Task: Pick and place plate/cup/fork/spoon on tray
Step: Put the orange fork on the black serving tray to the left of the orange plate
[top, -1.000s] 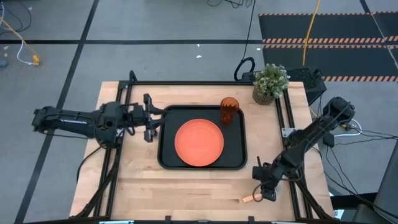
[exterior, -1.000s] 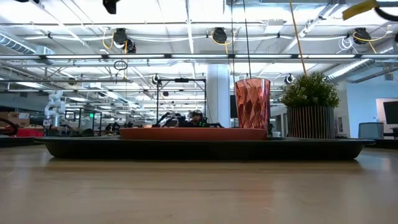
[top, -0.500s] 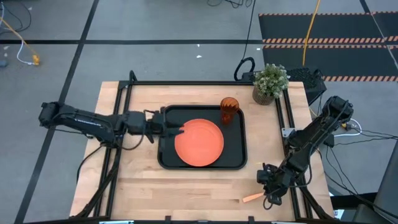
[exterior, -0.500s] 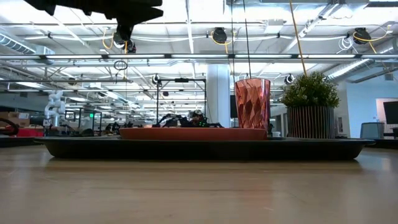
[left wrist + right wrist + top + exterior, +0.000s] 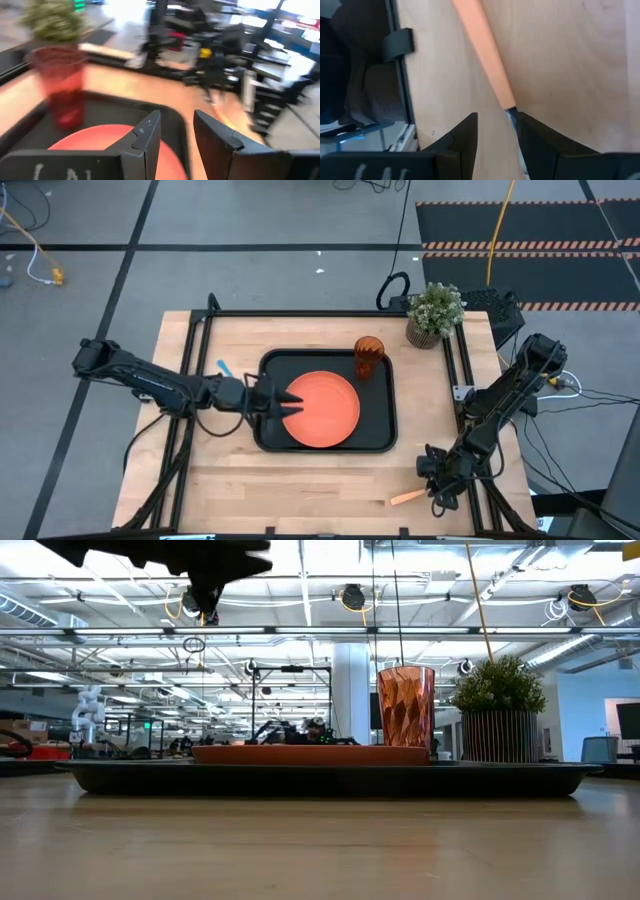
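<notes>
Spoon (image 5: 224, 368): blue handle lies on the bare surface (image 5: 300, 480) just outside the tray's left rim, not yet loaded.

Left gripper (image 5: 283, 404): arm reaches across from the left edge, jaws spread and empty over the left side of the plate (image 5: 325, 408). The low view puts it well above the tray (image 5: 385, 442). Likely repositioning rather than gripping, since nothing sits between the jaws.

Plate: centred flat on the tray, probably placed so it leaves room along the edges. Cup (image 5: 369, 357) stands upright in the tray's far right corner, just beside the plate; both look done.

Potted plant (image 5: 435, 311): off the tray by the far right corner, not part of the job.

Right gripper (image 5: 494, 131): low over the front right of the surface, jaws spread, straddling the neck where the fork (image 5: 405, 498) handle meets the metal. Reads as lined up for a pick; nothing pinched yet.
</notes>
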`<act>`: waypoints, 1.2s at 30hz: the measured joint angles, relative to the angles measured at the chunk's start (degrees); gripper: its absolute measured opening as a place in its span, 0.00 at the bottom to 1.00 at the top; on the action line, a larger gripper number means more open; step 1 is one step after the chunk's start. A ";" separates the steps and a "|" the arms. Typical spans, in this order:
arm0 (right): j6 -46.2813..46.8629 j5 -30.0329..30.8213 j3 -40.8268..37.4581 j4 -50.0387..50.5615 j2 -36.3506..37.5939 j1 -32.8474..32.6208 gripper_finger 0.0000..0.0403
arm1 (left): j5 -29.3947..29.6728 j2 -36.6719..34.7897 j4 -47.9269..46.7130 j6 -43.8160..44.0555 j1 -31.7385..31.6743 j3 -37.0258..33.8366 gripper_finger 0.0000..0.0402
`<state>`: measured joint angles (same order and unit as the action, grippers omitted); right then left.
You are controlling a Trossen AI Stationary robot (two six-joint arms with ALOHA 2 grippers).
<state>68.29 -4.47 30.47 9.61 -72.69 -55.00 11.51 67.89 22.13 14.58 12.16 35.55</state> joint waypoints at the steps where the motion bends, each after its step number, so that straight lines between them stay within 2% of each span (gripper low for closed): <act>1: -0.23 0.00 -0.10 0.12 0.00 0.00 0.32 | 2.39 0.06 -0.86 1.17 -0.01 0.00 0.30; 4: -0.87 0.09 -0.10 -0.11 0.00 0.00 0.32 | 8.03 0.03 -2.61 3.48 -0.07 -0.02 0.30; 6: -0.87 0.30 -0.10 -0.17 -0.12 -0.01 0.32 | 9.27 0.05 -3.97 4.14 -0.05 -0.02 0.30; 22: -4.52 2.41 0.17 -0.45 -7.19 -0.31 0.31 | 9.57 0.03 -3.82 1.52 -0.13 -0.02 0.30; 25: -4.83 3.19 0.23 0.59 -8.12 -0.33 0.27 | 9.59 0.04 -3.56 1.03 -0.15 -0.02 0.30; 36: -4.56 5.17 0.16 4.05 -11.28 -1.18 0.03 | 9.59 0.03 -2.43 1.05 -0.13 -0.02 0.30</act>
<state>63.73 0.70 30.63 13.66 -83.97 -56.18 21.10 67.92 19.70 15.63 12.03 35.53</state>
